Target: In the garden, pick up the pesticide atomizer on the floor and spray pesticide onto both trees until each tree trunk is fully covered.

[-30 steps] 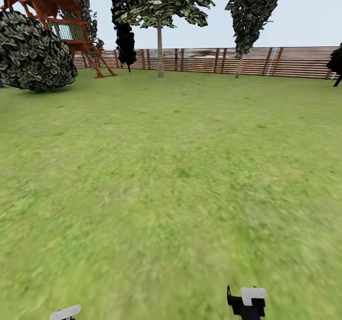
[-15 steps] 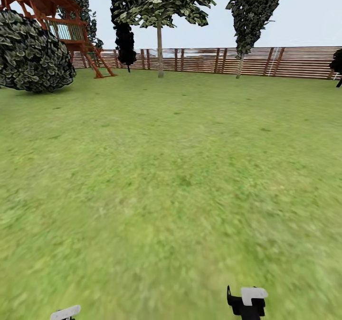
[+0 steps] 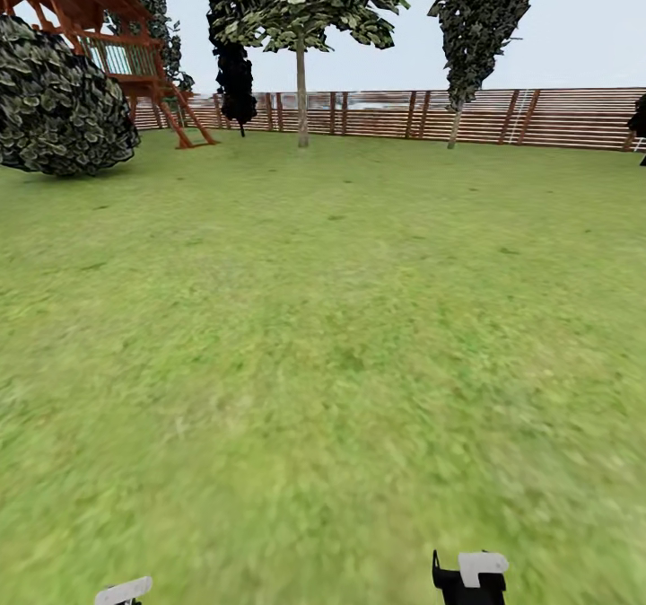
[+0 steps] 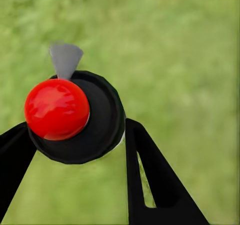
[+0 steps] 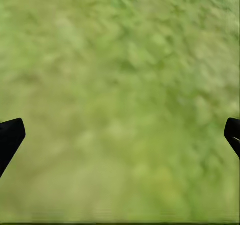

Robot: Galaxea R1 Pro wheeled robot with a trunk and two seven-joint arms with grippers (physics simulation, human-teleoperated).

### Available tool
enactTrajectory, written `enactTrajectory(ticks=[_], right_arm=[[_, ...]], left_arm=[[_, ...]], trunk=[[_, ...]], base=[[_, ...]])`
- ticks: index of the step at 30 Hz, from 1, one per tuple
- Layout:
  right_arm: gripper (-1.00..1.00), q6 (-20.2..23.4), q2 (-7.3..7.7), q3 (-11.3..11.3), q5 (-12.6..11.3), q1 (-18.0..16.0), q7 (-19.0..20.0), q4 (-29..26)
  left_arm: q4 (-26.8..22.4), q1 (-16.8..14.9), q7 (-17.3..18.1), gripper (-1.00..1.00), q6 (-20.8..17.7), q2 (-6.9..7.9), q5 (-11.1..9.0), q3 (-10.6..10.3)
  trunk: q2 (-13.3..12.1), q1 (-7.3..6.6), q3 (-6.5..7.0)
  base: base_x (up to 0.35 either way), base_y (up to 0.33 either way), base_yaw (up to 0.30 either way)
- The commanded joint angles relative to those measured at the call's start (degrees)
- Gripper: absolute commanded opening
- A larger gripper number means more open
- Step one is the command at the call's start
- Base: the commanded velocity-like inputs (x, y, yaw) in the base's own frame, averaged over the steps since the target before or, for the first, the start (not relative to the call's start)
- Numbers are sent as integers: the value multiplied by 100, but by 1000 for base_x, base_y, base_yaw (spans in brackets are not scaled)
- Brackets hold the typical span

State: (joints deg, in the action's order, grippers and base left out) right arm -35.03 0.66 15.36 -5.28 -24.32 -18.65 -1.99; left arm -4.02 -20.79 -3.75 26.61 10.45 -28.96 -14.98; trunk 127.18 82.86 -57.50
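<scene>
Head view, lawn: the floor (image 3: 323,363) is lying as blurred green grass up to a brown slat fence (image 3: 556,118).
Head view, trees: two trees (image 3: 301,93) (image 3: 457,120) with bare pale trunks are standing near the fence; a round bush (image 3: 58,102) and a red-brown play tower (image 3: 108,39) are standing further left.
Left wrist view: the left gripper (image 4: 75,150) is clamping the pesticide atomizer (image 4: 75,117), its black fingers (image 4: 150,180) pressing on both sides of the dark round body under the red cap, above grass.
Right wrist view: the right gripper (image 5: 120,135) is holding its jaws wide apart, gripping nothing, over grass.
</scene>
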Motion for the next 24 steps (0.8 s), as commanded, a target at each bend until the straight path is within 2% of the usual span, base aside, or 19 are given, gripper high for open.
enactTrajectory(ticks=[1,9,24], right_arm=[[100,-14,-1,55,-52,43,-8,34],[100,-13,4,55,-52,297,-7,67],[100,-13,5,55,-52,340,-7,67]], left_arm=[[-3,-3,-38,-100,11,1,-15,-49],[-3,1,-38,-100,11,-5,-14,-49],[-3,-1,-38,-100,11,-8,-13,-49]], trunk=[[2,3,-5],[2,3,-5],[2,3,-5]], base=[[338,0,0],[338,0,0],[338,0,0]])
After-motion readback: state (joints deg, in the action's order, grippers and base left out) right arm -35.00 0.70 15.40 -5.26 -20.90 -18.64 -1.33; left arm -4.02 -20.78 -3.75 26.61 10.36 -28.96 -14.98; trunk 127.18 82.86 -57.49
